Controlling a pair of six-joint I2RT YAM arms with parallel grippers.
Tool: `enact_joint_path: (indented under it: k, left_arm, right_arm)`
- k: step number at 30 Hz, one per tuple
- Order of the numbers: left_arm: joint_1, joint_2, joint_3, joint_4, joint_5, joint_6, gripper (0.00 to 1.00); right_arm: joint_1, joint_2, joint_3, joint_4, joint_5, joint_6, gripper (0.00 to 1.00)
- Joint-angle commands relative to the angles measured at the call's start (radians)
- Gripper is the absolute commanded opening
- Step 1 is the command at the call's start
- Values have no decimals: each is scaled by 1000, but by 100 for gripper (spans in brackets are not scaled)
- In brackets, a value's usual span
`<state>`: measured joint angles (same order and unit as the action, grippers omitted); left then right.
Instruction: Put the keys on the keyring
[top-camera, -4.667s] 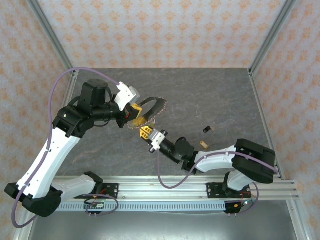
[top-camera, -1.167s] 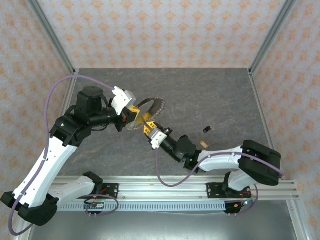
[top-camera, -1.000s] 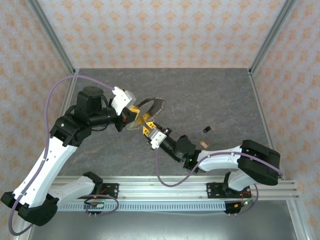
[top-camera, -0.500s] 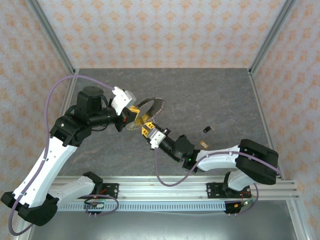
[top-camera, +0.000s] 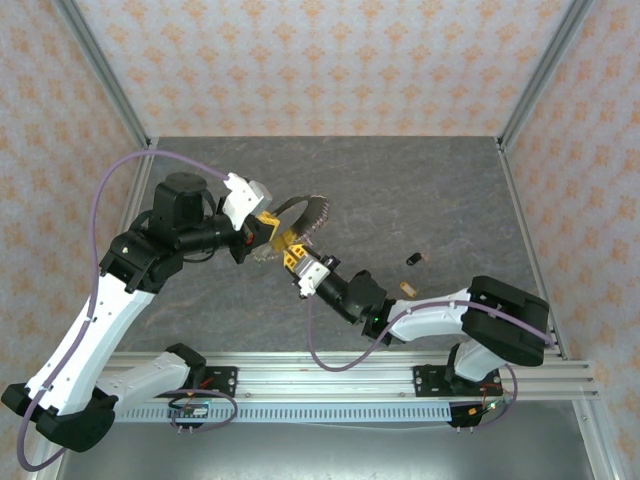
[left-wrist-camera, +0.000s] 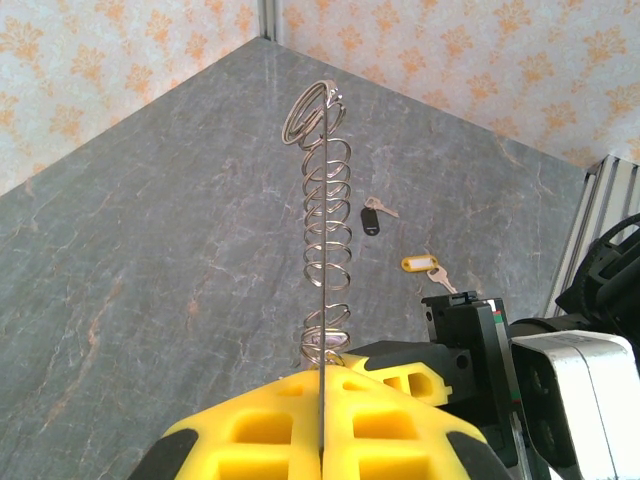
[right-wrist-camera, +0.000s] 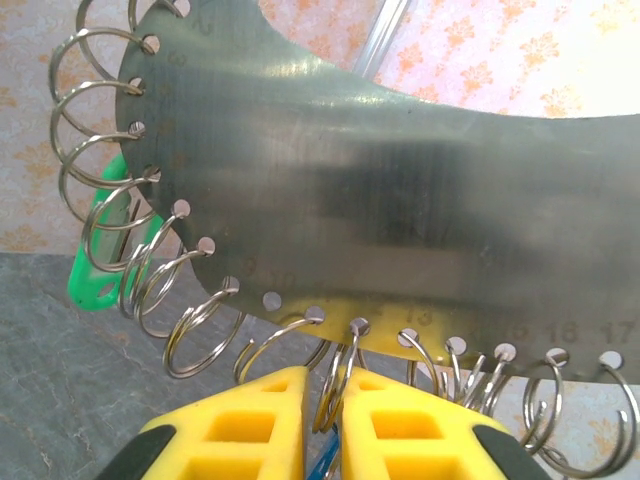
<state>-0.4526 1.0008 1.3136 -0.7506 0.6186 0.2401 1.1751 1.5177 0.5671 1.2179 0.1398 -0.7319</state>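
Note:
The keyring (top-camera: 306, 214) is a curved grey metal plate hung with several wire rings, and it is held up above the table. My left gripper (top-camera: 267, 229) is shut on its edge, which stands thin and upright in the left wrist view (left-wrist-camera: 325, 250). My right gripper (right-wrist-camera: 325, 400) sits just below the plate (right-wrist-camera: 400, 200). Its fingers are nearly together, with one ring (right-wrist-camera: 338, 385) and a sliver of a blue key (right-wrist-camera: 325, 462) between them. A green key (right-wrist-camera: 100, 250) hangs on a ring at the left. A dark key (top-camera: 414, 260) and a yellow key (top-camera: 407, 289) lie on the table.
The grey stone-look table (top-camera: 430, 180) is bounded by metal posts and patterned walls. In the left wrist view the dark key (left-wrist-camera: 371, 218) and yellow key (left-wrist-camera: 420, 264) lie to the right of the rings. The right gripper's wrist (left-wrist-camera: 480, 340) is close beside my left fingers.
The right gripper has shifted slightly and its jaws have widened a little. The left arm and the keyring have held still over the last second.

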Motion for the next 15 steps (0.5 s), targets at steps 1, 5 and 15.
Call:
enact_joint_path:
  k: [1, 5, 15]
  left_arm:
    - [-5, -27, 10, 49, -10, -10, 0]
    - [-5, -25, 10, 51, -8, -13, 0]
    - [-6, -27, 8, 61, -15, -22, 0]
  right_arm:
    - [-6, -2, 16, 57, 7, 29, 15]
    - [-5, -1, 20, 45, 7, 30, 13]
    - [-5, 4, 30, 25, 27, 31, 0]
